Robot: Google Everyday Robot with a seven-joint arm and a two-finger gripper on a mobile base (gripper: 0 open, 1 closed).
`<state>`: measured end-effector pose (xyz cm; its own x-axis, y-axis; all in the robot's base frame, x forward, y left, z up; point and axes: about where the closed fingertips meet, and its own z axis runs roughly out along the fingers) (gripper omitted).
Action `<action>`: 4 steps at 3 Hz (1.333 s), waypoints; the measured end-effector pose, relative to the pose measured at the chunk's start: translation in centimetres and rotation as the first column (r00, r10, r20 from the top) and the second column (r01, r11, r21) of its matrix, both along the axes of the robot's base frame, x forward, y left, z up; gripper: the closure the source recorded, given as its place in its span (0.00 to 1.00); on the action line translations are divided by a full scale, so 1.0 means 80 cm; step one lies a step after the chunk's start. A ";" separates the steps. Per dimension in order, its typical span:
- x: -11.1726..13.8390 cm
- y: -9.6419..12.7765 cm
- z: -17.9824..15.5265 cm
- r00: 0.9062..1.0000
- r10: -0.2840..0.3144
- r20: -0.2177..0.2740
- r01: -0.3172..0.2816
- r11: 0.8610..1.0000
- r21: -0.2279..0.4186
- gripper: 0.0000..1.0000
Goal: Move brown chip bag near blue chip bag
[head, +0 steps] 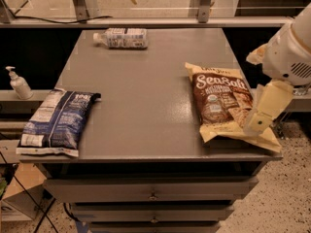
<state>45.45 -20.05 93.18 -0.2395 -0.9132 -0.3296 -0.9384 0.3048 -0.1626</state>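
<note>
Front L of grey table point(146, 91): flat dark blue chip bag point(58, 123) w/ white lettering. Front R, well apart: crinkly dark brown chip bag point(221, 103), cream edges, not yet moved. Cream gripper point(265, 111) at its R edge; it is open. Far: plastic bottle point(121, 38).

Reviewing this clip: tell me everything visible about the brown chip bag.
The brown chip bag looks crinkly and glossy, dark brown in front with cream-yellow edges, white "Sea Salt" lettering and a picture of chips. It lies flat, face up, at the right front of the grey table, with its lower right corner at the table's edge. The pincer hangs at its lower right edge; whether they touch cannot be told.
</note>
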 end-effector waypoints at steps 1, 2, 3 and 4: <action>0.024 0.004 -0.065 0.998 -0.050 -0.048 0.050 0.999 0.016 0.00; 0.039 -0.009 -0.099 0.993 -0.098 -0.071 0.097 0.995 -0.018 0.00; 0.044 -0.018 -0.117 0.988 -0.130 -0.089 0.124 0.990 -0.069 0.18; 0.046 -0.013 -0.109 0.991 -0.115 -0.072 0.106 0.988 -0.116 0.41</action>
<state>49.12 -21.10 84.50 -0.3618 -0.9097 -0.2036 -0.9113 0.3912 -0.1284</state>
